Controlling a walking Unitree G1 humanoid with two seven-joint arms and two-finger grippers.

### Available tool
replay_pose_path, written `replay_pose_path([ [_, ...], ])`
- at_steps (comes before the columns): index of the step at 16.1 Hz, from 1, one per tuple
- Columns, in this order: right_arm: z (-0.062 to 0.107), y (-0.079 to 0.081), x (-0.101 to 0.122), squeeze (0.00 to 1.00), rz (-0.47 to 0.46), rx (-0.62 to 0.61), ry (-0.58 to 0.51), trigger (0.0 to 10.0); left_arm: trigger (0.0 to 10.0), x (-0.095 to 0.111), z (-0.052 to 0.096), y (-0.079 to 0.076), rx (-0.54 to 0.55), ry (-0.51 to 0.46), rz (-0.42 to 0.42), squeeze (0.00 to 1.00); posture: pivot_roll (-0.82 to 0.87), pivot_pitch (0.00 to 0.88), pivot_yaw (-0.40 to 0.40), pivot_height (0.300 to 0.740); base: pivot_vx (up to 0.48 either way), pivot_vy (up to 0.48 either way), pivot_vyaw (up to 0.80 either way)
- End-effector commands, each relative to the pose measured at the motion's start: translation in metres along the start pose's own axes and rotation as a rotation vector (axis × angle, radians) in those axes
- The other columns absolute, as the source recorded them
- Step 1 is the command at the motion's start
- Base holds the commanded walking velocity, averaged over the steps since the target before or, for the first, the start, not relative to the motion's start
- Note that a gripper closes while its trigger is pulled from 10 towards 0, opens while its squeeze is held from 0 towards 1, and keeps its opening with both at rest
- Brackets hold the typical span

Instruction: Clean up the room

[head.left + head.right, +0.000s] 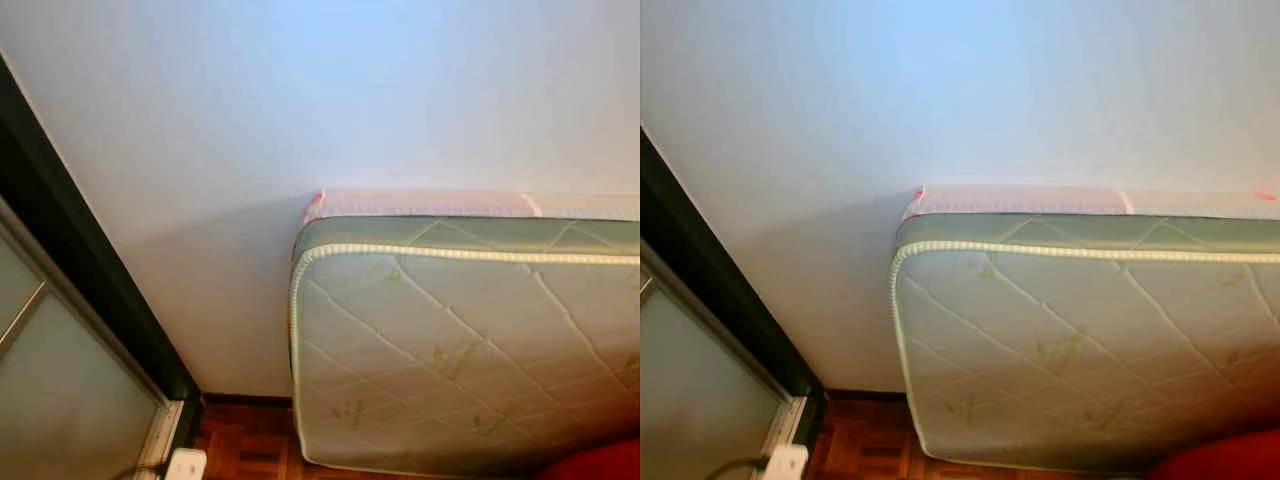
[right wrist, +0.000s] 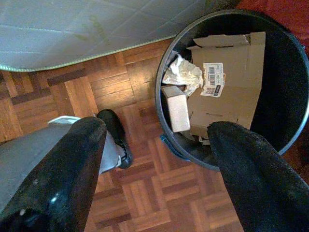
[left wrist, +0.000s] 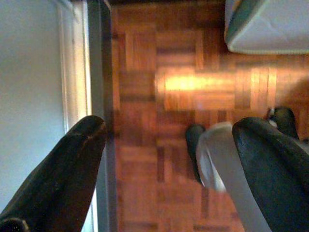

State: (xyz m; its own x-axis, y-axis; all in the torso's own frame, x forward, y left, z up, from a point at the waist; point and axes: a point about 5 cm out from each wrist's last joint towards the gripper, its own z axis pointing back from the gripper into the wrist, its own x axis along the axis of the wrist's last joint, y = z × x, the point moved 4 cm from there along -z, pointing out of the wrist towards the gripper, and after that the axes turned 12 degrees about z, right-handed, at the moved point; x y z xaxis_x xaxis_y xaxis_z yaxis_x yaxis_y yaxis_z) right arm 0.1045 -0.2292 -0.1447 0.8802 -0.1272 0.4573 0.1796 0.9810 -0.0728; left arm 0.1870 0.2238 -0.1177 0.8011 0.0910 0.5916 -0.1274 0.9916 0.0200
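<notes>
With both the left end effector [image 3: 164,159] and the right end effector [image 2: 154,164] spread and holding nothing, the right poised above the black bin [image 2: 289,140] of cardboard scraps [image 2: 227,82] beside the mattress [image 1: 460,350], the robot seems between pickups and must next find more litter.

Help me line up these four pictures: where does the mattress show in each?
Left eye view: mattress leaning on the wall, right half.
Right eye view: the same, right half.
Left wrist view: its corner.
Right wrist view: its edge beside the bin.
Shared landmark: parquet floor.
</notes>
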Motion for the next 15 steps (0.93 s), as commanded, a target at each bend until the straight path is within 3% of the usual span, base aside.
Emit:
replay_pose_path([
  [1,0.0,0.007,-0.001,0.0,-0.022,0.008,-0.003,10.0,10.0,0.003,0.001,0.011,0.024,-0.006,-0.01,0.0,0.18,0.012,-0.013,0.74,0.0,0.0,-0.77],
  [3,0.0,0.013,-0.005,0.0,-0.002,0.035,0.01,10.0,10.0,0.008,0.001,0.018,0.05,-0.022,0.001,0.0,0.2,0.004,-0.026,0.74,0.0,0.0,-0.77],
  [5,0.0,0.015,-0.006,0.0,0.02,0.045,0.018,10.0,10.0,0.011,0.001,0.023,0.076,-0.035,0.037,0.0,0.23,0.015,-0.015,0.74,0.0,-0.48,-0.77],
  [8,0.003,0.026,-0.013,0.0,0.0,0.057,0.008,10.0,10.0,0.006,0.003,0.029,0.089,-0.026,0.038,0.0,0.24,0.022,-0.013,0.74,0.0,0.0,-0.77],
  [13,0.005,0.016,-0.02,0.0,-0.016,0.036,0.022,10.0,10.0,0.002,0.005,0.032,0.098,-0.031,0.065,0.0,0.26,0.041,-0.02,0.74,0.0,0.0,-0.77],
  [15,0.005,0.015,-0.021,0.0,0.027,0.048,0.026,10.0,10.0,0.0,0.006,0.031,0.101,-0.03,0.072,0.0,0.26,0.047,-0.034,0.74,0.0,0.0,-0.77],
])
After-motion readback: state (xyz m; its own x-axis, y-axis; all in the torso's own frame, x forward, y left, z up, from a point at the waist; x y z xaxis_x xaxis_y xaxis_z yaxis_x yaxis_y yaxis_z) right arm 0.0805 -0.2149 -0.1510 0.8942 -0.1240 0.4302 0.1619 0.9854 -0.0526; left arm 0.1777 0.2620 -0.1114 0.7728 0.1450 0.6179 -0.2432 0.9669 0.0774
